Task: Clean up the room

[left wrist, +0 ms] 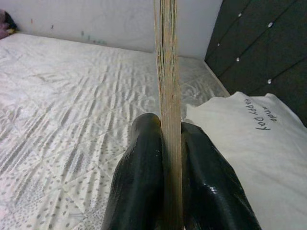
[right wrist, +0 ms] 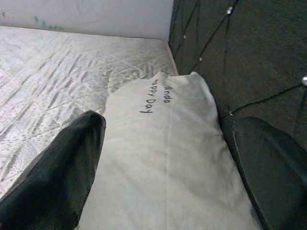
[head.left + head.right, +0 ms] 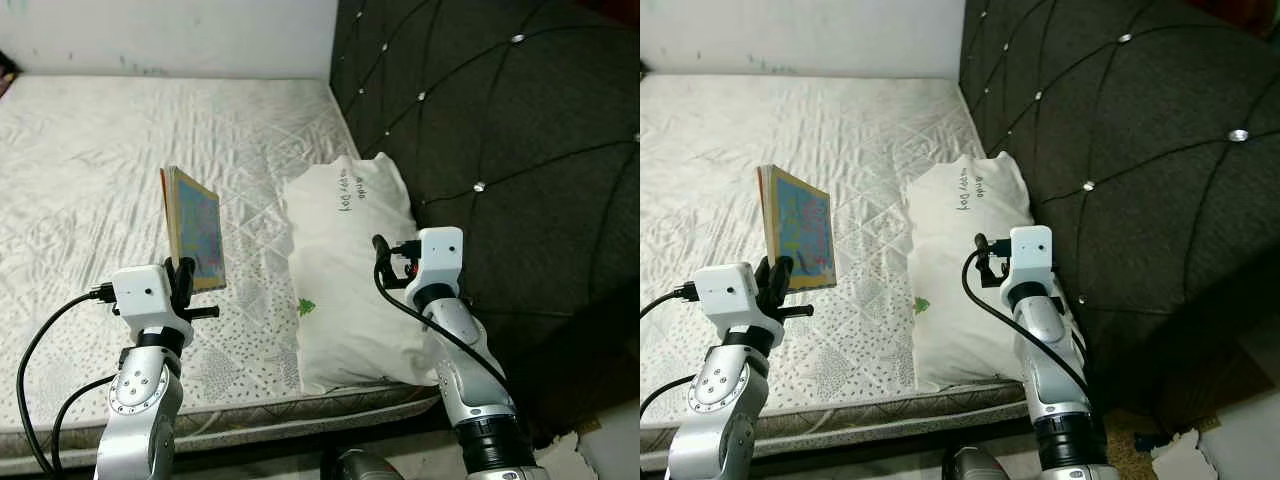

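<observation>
A thin picture book (image 3: 195, 228) with a colourful cover stands upright above the bed, its page edges (image 1: 168, 96) running between two black fingers (image 1: 139, 182). My left gripper (image 3: 181, 281) is shut on the book's lower edge, over the mattress's near part. A white pillow (image 3: 350, 270) with handwriting lies along the dark headboard. My right gripper (image 2: 168, 191) hovers well above the pillow's near end, its fingers (image 2: 62, 177) spread wide with nothing between them.
The quilted white mattress (image 3: 100, 160) stretches left and back to a pale wall (image 3: 170, 35). A dark tufted headboard (image 3: 500, 120) rises on the right. The bed's front edge (image 3: 260, 425) runs right before me, with floor and scraps at the lower right (image 3: 1185, 455).
</observation>
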